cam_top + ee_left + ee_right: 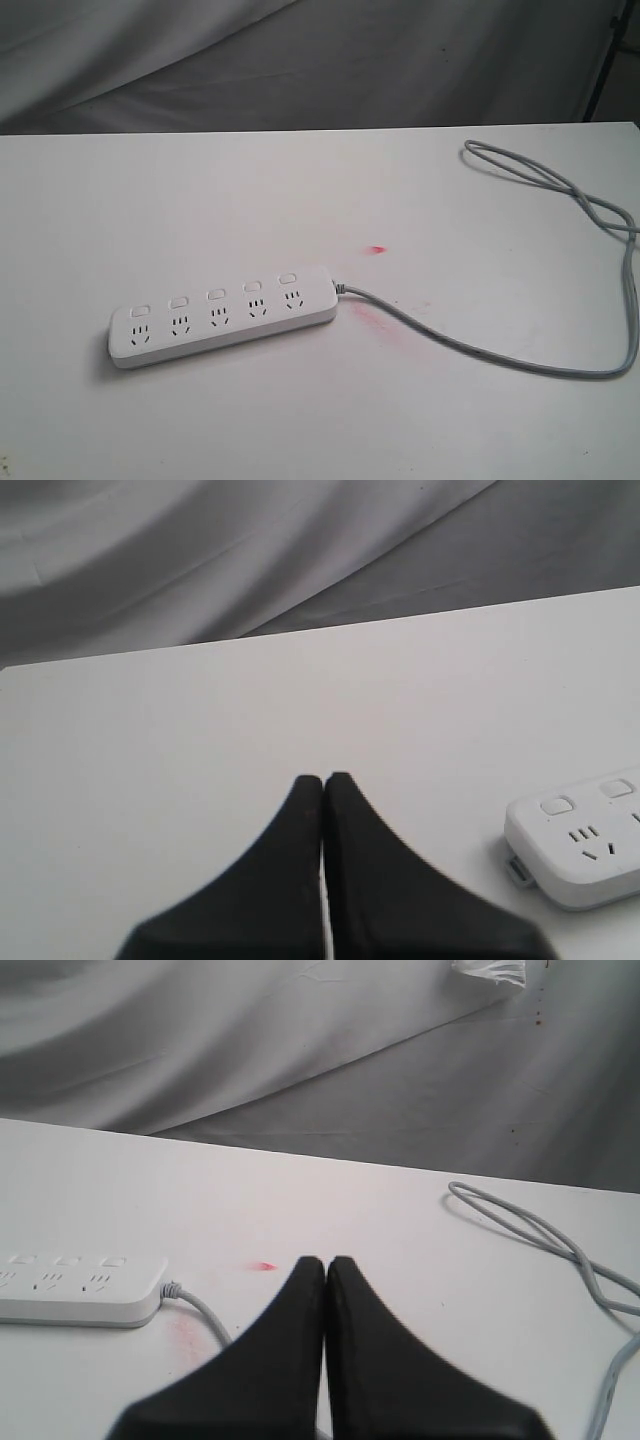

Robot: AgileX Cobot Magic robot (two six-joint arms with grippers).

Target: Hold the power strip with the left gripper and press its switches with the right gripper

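Observation:
The white power strip (222, 316) lies flat on the table, left of centre, with several small switches (215, 294) in a row above its sockets. Its grey cord (480, 352) runs right and loops to the far right edge. Neither gripper shows in the exterior view. In the left wrist view my left gripper (323, 778) is shut with nothing in it, away from the strip's end (580, 840). In the right wrist view my right gripper (325, 1260) is shut and empty, away from the strip's cord end (85, 1295).
The white table (300, 200) ends at a far edge against a grey cloth backdrop (300, 60). A small red mark (376, 249) and a faint red smear (372, 312) lie by the cord's start. The cord's loop (540, 1235) lies on the right side.

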